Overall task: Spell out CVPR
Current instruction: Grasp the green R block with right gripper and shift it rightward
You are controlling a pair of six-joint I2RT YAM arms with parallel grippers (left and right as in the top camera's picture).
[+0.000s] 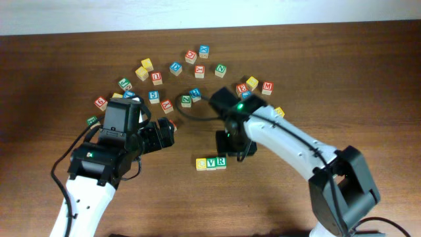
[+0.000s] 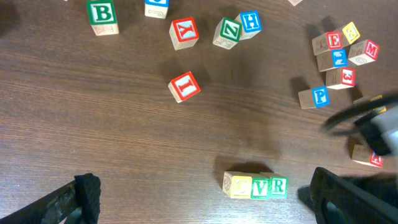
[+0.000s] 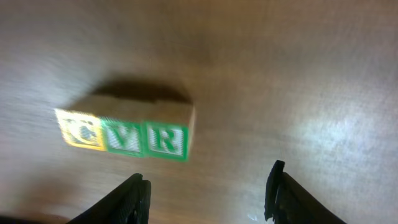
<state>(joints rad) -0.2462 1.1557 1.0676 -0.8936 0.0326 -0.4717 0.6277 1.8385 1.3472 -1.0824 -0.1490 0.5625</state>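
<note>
CVPR row (image 1: pixel 210 162) unfinished on the wooden worktop (image 1: pixel 368 72), left claw (image 2: pixel 205 190) spread wide and empty, right claw (image 3: pixel 208 180) parted around nothing just beside the row. Touching in a line: yellow C (image 2: pixel 240 186), green V (image 2: pixel 260 186) and green R (image 2: pixel 278 185); blue P (image 2: pixel 320 96) well apart from them, beside other lettered cubes (image 2: pixel 339 59).

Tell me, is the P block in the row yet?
No, the row reads C, V, R; the P block sits apart.
</note>
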